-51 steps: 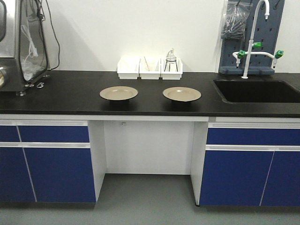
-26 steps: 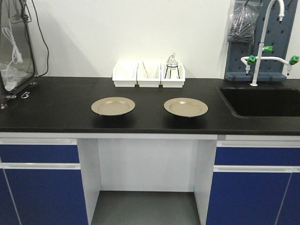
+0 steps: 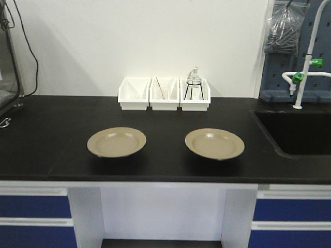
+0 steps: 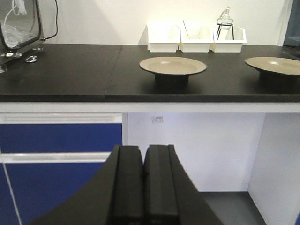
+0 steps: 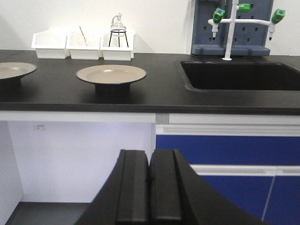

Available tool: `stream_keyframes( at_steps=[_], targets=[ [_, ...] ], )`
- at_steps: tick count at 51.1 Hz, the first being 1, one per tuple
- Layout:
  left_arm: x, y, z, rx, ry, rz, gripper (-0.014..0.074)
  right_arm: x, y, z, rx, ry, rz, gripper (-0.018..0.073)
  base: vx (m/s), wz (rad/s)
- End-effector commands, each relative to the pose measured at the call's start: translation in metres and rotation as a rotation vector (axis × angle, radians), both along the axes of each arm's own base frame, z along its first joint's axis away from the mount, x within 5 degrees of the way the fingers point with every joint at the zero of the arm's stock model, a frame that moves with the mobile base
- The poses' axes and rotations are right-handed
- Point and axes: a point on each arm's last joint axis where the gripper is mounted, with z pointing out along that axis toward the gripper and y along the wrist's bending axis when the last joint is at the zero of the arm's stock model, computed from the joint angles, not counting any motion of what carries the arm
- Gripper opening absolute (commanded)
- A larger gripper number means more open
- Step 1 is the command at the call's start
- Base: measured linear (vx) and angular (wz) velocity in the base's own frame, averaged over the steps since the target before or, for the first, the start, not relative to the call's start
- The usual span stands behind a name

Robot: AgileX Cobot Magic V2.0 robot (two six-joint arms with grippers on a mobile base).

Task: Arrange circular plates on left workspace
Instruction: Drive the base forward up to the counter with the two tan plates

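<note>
Plates [image 3: 116, 142], 2, round, glossy tan, wide-rimmed

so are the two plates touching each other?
Apart. The front-facing view shows a wide strip of bare black countertop between the left plate and the right plate; their rims do not meet.

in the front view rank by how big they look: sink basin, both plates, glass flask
1. sink basin, though partly cut off at the frame edge
2. left plate and right plate, alike; not ranked
3. glass flask
</note>
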Motion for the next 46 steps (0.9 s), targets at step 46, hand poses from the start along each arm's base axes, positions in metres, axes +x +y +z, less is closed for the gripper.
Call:
stream_keyframes(
  at_steps=[46],
  targets=[
    [0.0,-0.0003,0.0016,-0.024,-0.077,-0.004,0.0,-0.0001,0.0001,0.0015,-0.01,-0.072,-0.001,-0.0002,0.46,0.0]
  ],
)
